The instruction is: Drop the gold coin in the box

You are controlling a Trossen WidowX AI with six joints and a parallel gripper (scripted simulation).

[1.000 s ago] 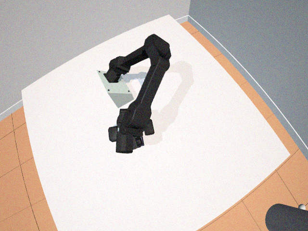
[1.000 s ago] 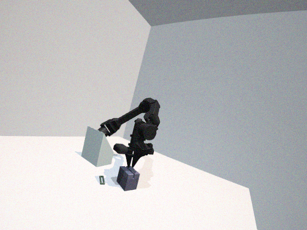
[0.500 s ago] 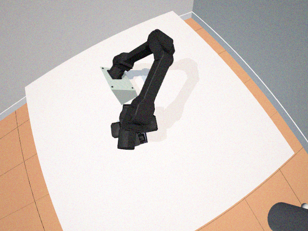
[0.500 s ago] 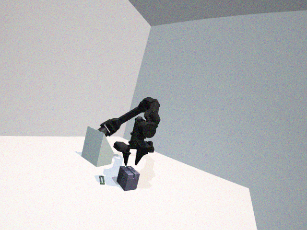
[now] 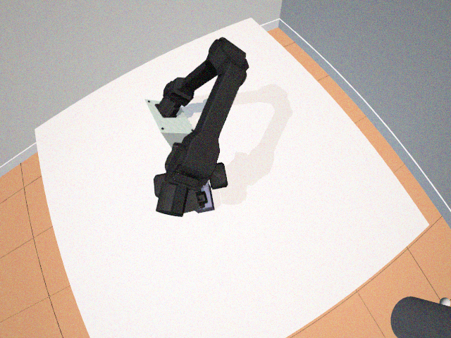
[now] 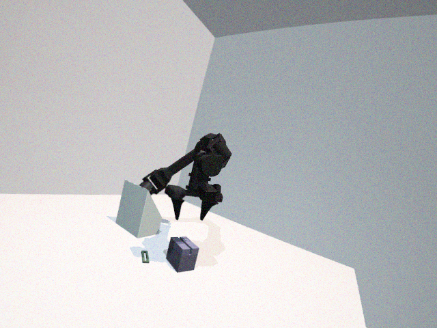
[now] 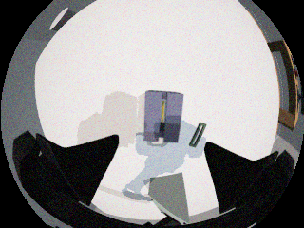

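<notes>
The grey-purple box (image 5: 207,192) (image 6: 175,255) (image 7: 153,111) stands closed with its slotted lid up. The gold coin (image 7: 163,111) shows as a thin yellow line within the slot in the wrist view; none of it stands above the lid in the exterior view. How deep it sits is not clear. My gripper (image 6: 189,219) (image 7: 162,143) is open and empty, its fingers wide apart above the box, touching nothing. The dark-green holder (image 6: 145,261) (image 7: 194,143) is empty beside the box. In the top view the arm hides the holder and my fingertips.
A pale green wedge-shaped mount (image 5: 176,126) (image 6: 130,208) (image 7: 170,190) carries the arm's base and stands behind the holder and box in the exterior view. A dark rounded object (image 5: 422,318) is at the lower right corner of the top view, beyond the white table top (image 5: 254,254).
</notes>
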